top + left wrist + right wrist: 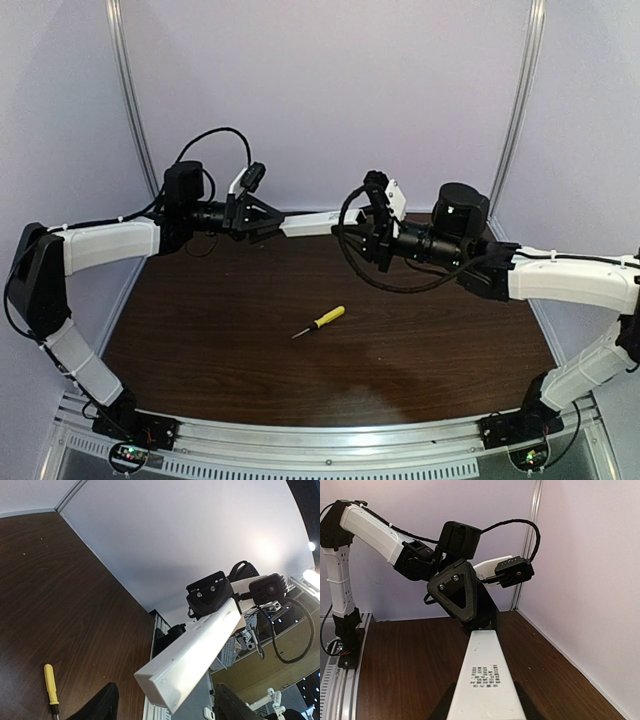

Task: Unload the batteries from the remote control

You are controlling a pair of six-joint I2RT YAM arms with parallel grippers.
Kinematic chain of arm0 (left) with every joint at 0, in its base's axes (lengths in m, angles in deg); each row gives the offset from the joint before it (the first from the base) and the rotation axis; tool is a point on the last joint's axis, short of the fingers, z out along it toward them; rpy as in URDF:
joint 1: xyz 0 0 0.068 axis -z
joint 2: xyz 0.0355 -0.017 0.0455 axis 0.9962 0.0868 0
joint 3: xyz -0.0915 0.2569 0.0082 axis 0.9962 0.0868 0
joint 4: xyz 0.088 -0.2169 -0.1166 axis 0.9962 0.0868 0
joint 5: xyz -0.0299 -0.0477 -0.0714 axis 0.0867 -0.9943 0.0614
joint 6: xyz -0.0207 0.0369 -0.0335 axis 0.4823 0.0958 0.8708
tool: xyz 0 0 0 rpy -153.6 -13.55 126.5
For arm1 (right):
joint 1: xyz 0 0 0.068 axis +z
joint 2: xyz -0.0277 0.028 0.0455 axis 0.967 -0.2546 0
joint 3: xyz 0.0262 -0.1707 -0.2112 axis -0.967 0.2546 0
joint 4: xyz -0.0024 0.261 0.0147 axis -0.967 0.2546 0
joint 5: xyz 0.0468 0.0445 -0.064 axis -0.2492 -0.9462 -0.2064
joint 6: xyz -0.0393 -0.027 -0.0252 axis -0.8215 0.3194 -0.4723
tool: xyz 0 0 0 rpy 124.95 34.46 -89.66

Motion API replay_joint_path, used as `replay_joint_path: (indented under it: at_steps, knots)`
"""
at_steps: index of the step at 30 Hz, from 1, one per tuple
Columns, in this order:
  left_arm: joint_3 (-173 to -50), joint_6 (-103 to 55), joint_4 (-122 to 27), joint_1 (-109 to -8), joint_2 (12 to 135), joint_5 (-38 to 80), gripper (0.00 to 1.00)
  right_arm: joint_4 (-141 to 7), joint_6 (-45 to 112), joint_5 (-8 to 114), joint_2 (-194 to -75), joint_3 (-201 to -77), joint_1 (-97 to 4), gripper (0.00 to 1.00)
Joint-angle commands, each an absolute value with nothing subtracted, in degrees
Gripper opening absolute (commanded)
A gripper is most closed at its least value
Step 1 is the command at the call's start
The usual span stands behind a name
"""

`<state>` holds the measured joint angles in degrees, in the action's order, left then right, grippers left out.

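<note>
The white remote control is held in the air above the back of the table, level between the two grippers. My right gripper is shut on one end of it; in the right wrist view the fingers press both sides of the remote, whose printed label faces up. My left gripper is at the other end. In the left wrist view its jaws stand wide apart, with gaps either side of the remote's end. No batteries show; they are hidden.
A yellow-handled screwdriver lies on the dark wood table near the middle, and shows in the left wrist view. Purple walls with metal posts close the back and sides. A metal rail runs along the near edge.
</note>
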<state>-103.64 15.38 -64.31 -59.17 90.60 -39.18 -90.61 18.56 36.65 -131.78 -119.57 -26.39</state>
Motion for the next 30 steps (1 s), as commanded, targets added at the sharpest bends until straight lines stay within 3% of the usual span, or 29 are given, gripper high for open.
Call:
replay_joint_path:
  at_steps: [1,30]
  knots:
    - [-103.75,15.79,-65.94,-58.91,90.87,-40.35,0.66,-90.78,17.57,36.16,-132.37,-121.29,-25.81,0.0]
    - [-103.32,15.22,-66.12,-58.83,90.57,-40.45,0.47,-89.51,15.46,40.34,-133.54,-121.33,-24.95,0.0]
